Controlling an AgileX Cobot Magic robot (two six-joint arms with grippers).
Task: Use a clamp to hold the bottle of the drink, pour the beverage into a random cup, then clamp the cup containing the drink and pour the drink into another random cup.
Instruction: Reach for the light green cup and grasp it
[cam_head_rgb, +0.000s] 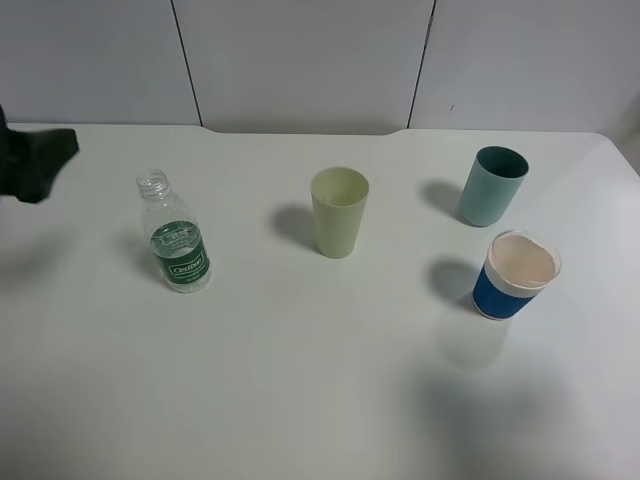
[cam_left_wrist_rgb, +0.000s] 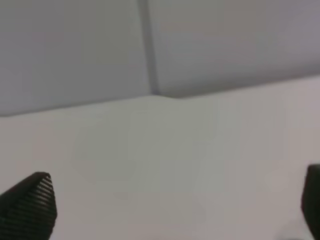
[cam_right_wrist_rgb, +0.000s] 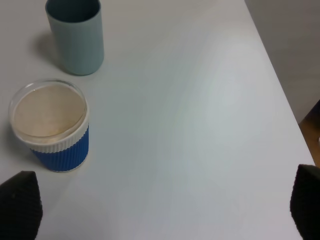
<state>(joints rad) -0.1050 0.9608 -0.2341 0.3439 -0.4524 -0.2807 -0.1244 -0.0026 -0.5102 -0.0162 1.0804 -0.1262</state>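
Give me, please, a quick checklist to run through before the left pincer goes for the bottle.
1. Small clear plastic bottle with green label upright, uncapped: ok.
2. Left pincer open, empty: ok.
3. Left pincer lined up on bottle: not ok, bottle barely in its wrist view, at the bottom right edge.
4. Pale yellow-green plastic tumbler upright: ok.
5. How full the bottle is: cannot tell.
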